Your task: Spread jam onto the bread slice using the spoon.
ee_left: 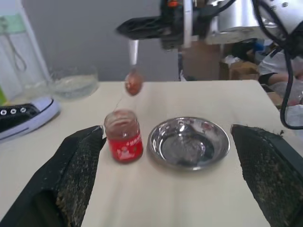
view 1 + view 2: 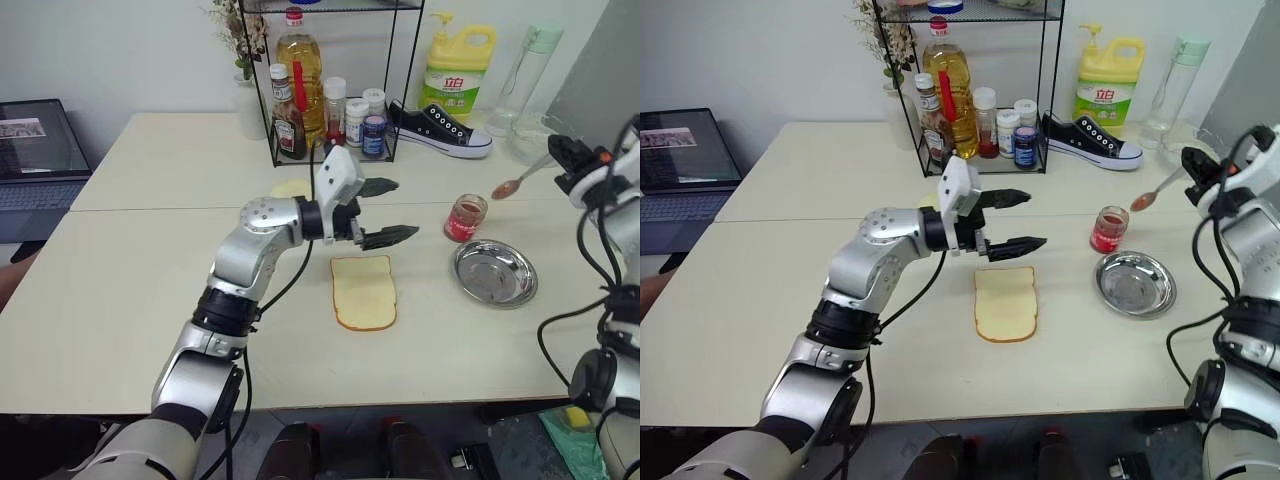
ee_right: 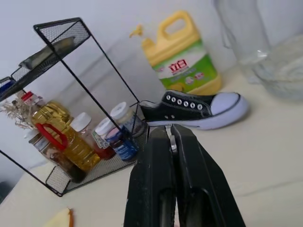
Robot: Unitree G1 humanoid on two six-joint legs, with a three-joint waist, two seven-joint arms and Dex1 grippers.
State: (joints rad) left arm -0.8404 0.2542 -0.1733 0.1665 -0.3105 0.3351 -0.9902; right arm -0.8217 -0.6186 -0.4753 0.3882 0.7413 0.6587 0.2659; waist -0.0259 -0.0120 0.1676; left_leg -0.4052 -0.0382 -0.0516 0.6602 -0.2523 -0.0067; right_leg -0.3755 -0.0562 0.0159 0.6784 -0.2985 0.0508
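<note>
The bread slice [image 2: 364,291] lies flat on the table, pale yellow with a tan crust. Just behind and above it my left gripper [image 2: 405,208] hovers open with nothing between its fingers [image 1: 78,170], pointing towards the small glass jar of red jam [image 2: 465,217]. My right gripper [image 2: 562,150] is raised at the far right, shut on the handle of the spoon [image 2: 520,180]. The spoon's bowl [image 1: 133,82] carries a red blob of jam and hangs in the air above and a little behind the open jar [image 1: 123,142].
A round steel dish [image 2: 495,272] sits right of the bread, in front of the jar. A smaller slice [image 2: 290,189] lies behind my left arm. Further back are a wire rack with bottles [image 2: 330,110], a black shoe [image 2: 440,130], a yellow detergent jug [image 2: 458,70] and a laptop [image 2: 35,150].
</note>
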